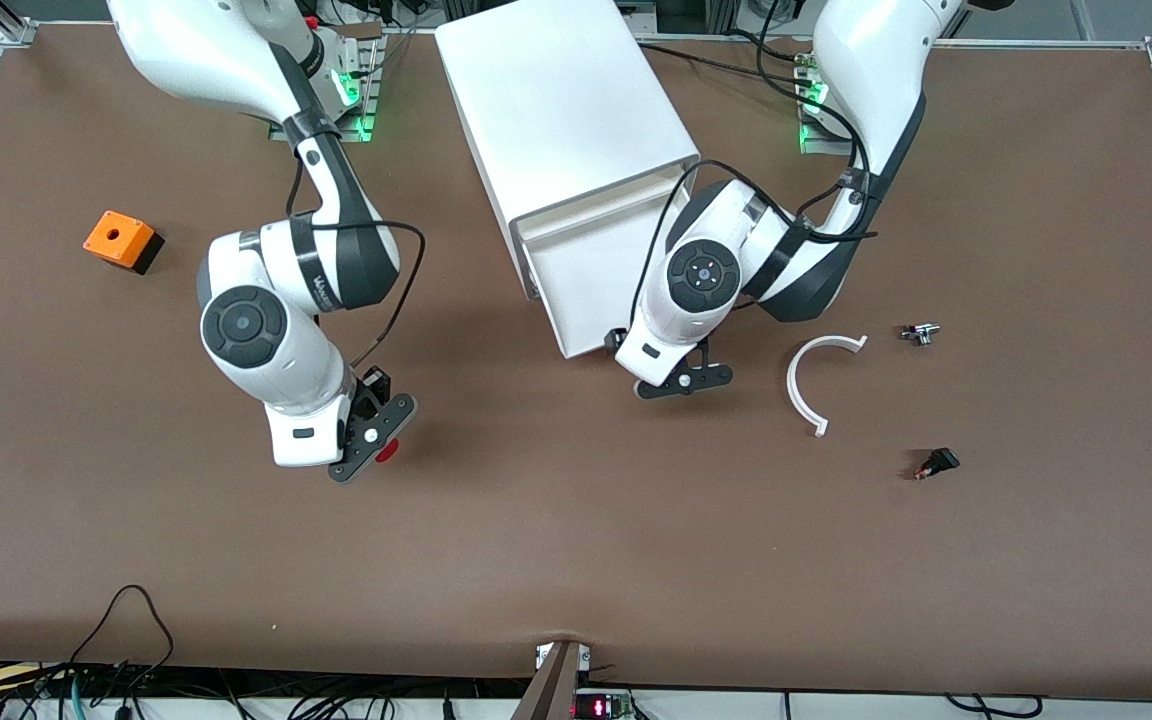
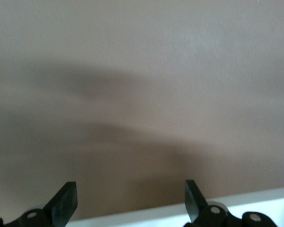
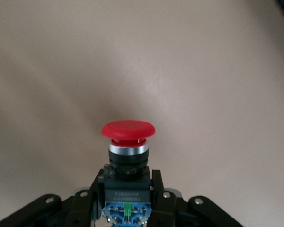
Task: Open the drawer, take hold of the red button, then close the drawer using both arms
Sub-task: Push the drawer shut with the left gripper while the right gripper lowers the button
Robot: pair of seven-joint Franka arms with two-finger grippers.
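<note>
My right gripper [image 1: 373, 437] is shut on the button [image 1: 388, 450] and holds it above the bare brown table, toward the right arm's end. In the right wrist view the red mushroom head [image 3: 128, 129] sticks out past the gripper [image 3: 128, 194], whose fingers [image 3: 157, 189] clamp the blue-black body. The white drawer [image 1: 586, 270] stands pulled out of its white cabinet [image 1: 566, 100]. My left gripper [image 1: 684, 380] is open and empty, low at the drawer's front end. In the left wrist view the gripper [image 2: 130, 198] shows wide-apart fingers [image 2: 64, 202] above the drawer's white edge [image 2: 180, 213].
An orange box with a hole [image 1: 119, 240] lies toward the right arm's end. Toward the left arm's end lie a white curved piece [image 1: 804, 385], a small metal part [image 1: 921, 333] and a small black part [image 1: 936, 463]. Cables hang along the table's near edge.
</note>
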